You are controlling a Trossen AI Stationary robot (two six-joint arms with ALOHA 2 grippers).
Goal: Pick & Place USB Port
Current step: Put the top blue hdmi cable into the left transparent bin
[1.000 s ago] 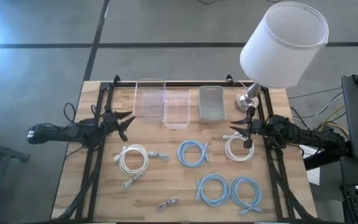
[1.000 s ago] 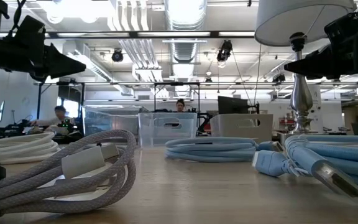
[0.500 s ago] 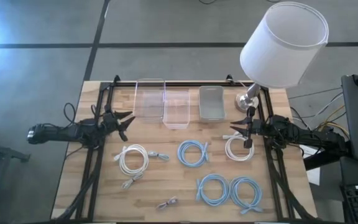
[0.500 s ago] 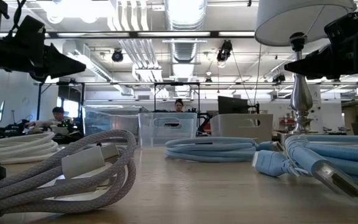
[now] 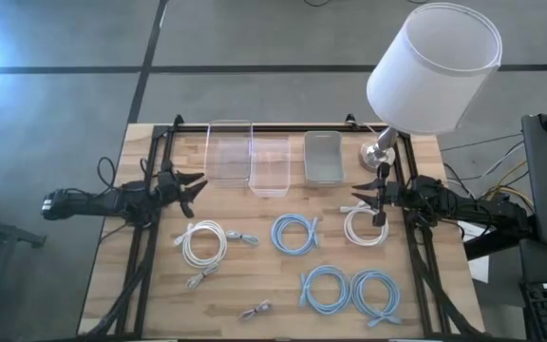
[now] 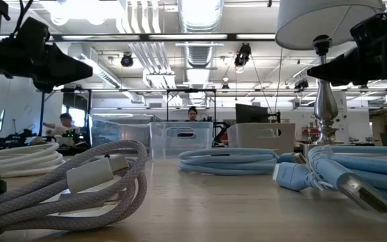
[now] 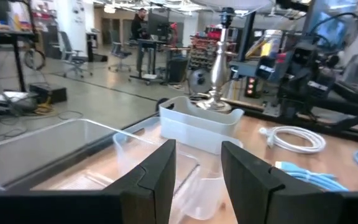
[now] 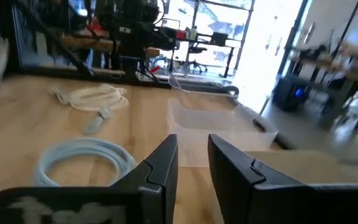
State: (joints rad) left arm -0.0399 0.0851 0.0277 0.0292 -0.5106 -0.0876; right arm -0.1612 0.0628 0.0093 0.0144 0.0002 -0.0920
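Note:
Several coiled USB cables lie flat on the wooden table: a white coil, a blue coil, a white coil, two blue coils, and a small lilac braided cable at the near edge, which shows close up in the low view. My left gripper hovers open over the table's left edge. My right gripper hovers open at the right edge, beside the white coil. Neither touches anything.
Three plastic bins stand along the far edge: two clear ones and a frosted one. A lamp with a white shade stands on its metal base at the far right corner. Bare wood shows between the coils.
My left gripper has stirred slightly at the table's left edge, tipping a little. The cables and my right arm have stayed where they were.

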